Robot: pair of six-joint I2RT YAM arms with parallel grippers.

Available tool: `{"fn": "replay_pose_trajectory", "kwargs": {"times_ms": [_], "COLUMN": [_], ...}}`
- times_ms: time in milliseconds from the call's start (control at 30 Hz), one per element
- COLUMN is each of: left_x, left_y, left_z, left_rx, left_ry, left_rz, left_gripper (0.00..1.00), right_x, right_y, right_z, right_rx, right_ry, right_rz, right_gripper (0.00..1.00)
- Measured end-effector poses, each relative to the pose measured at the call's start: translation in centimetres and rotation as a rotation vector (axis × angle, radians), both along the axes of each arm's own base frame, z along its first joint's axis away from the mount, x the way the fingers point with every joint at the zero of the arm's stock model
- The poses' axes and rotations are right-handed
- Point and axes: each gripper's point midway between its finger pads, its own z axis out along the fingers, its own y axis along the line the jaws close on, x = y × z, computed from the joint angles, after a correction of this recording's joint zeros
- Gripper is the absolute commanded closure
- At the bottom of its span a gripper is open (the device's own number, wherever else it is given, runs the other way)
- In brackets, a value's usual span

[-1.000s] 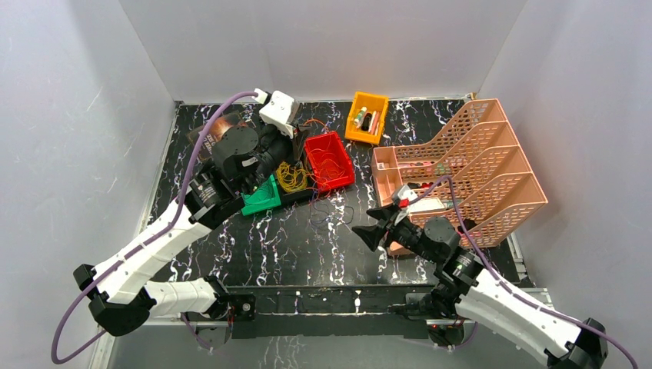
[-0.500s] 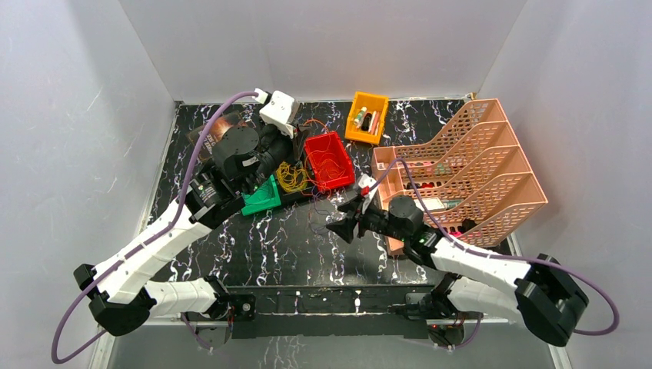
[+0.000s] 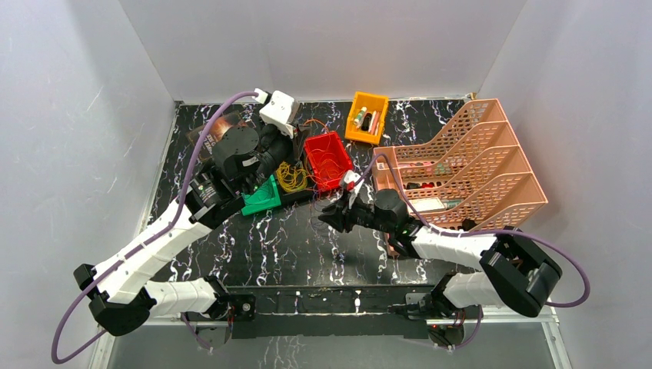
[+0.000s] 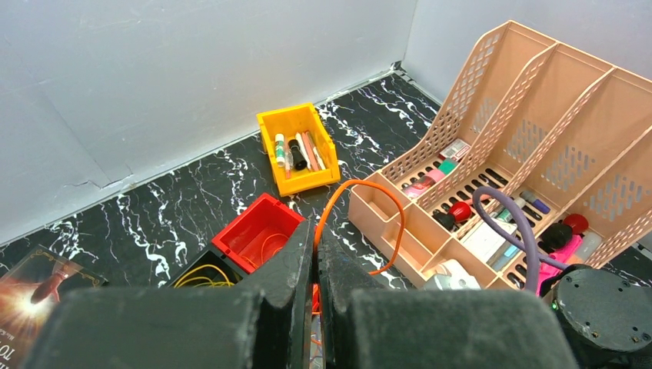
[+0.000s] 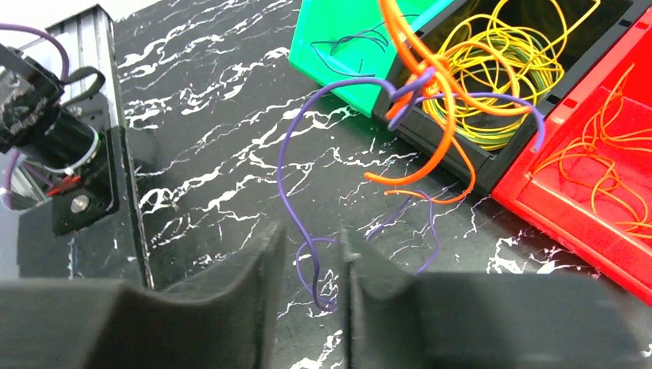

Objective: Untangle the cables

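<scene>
Swung left off the peach plastic tray [image 3: 480, 146], the right gripper [image 5: 311, 238] sits mid-frame, jaws slightly apart around a purple loop. The tangle of thin orange, yellow and purple wires [image 5: 421, 86] trails from upper left down to it; the left gripper [image 4: 315, 231] clamps its orange strand. Black marbled tabletop [image 3: 254, 238], white walls [image 3: 323, 46].

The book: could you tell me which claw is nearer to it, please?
Left. The left claw is by the red bin, right of the book; the right claw is farther right, by the rack.
</scene>
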Motion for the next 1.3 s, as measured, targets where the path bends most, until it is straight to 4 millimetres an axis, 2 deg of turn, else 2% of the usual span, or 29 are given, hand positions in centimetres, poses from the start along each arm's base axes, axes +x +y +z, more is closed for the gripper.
{"fn": "replay_pose_trajectory", "kwargs": {"times_ms": [133,300,633,733,833,933,1100,1300], "left_x": [0.1,0.2,1.0,1.3,1.3,1.0,0.5,0.4], "left_y": [0.1,0.4,3.1,4.6,6.4,8.1,10.3,11.3], "left_z": [0.0,0.0,0.2,2.0,4.9,7.1,9.6,10.9], "left_rx": [0.000,0.000,0.041,0.047,0.027,0.010,0.006,0.032], "left_ry": [0.000,-0.001,-0.011,-0.055,-0.116,-0.166,-0.224,-0.255], "left_rz": [0.007,0.026,0.157,0.224,0.293,0.351,0.420,0.453], "left_gripper": [1.00,1.00,1.00,1.00,1.00,1.00,1.00,1.00], "right_x": [0.4,1.3,2.3,2.1,1.6,1.3,1.1,-0.1], "right_y": [0.0,-0.7,-5.9,-7.1,-8.1,-8.6,-8.5,-8.8], "right_z": [0.3,-0.3,-6.1,-8.2,-10.1,-11.3,-11.5,-10.4], "right_rx": [0.016,0.016,-0.017,-0.048,-0.093,-0.119,-0.118,-0.131], "right_ry": [0.003,0.052,0.295,0.365,0.415,0.451,0.470,0.468], "right_rz": [-0.023,-0.117,-0.466,-0.535,-0.576,-0.597,-0.599,-0.549], "right_gripper": [0.99,1.00,1.00,1.00,1.00,1.00,1.00,1.00]}}
